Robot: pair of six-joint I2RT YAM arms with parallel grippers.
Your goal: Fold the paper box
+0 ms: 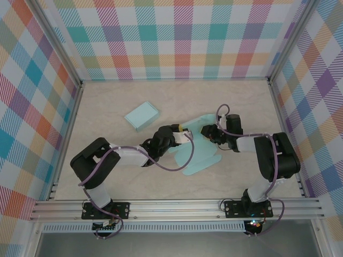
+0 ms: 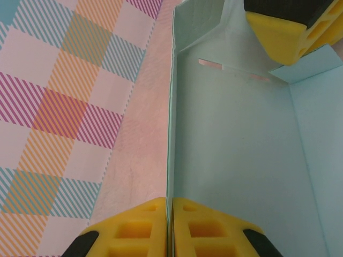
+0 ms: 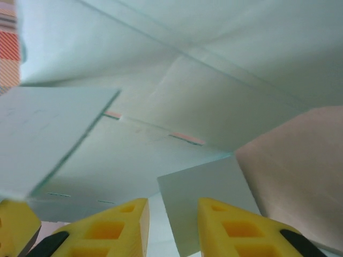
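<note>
L gripper [image 2: 170, 206] clamped on edge of pale-blue paper box blank [image 1: 199, 158], prob. steadying the fold; R gripper [image 3: 172, 214] fingers apart at corner flap [image 3: 209, 187], prob. for tucking.

We see a closed light-blue box [image 1: 142, 116] lying flat on the beige tabletop [image 1: 241, 101], left of centre; plaid walls [image 1: 177, 37] on three sides, aluminium rail [image 1: 177, 208] along near edge

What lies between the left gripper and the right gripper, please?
The paper box: in the left wrist view, its pale blue panel runs from the left gripper, shut on its edge, toward the right gripper.
</note>
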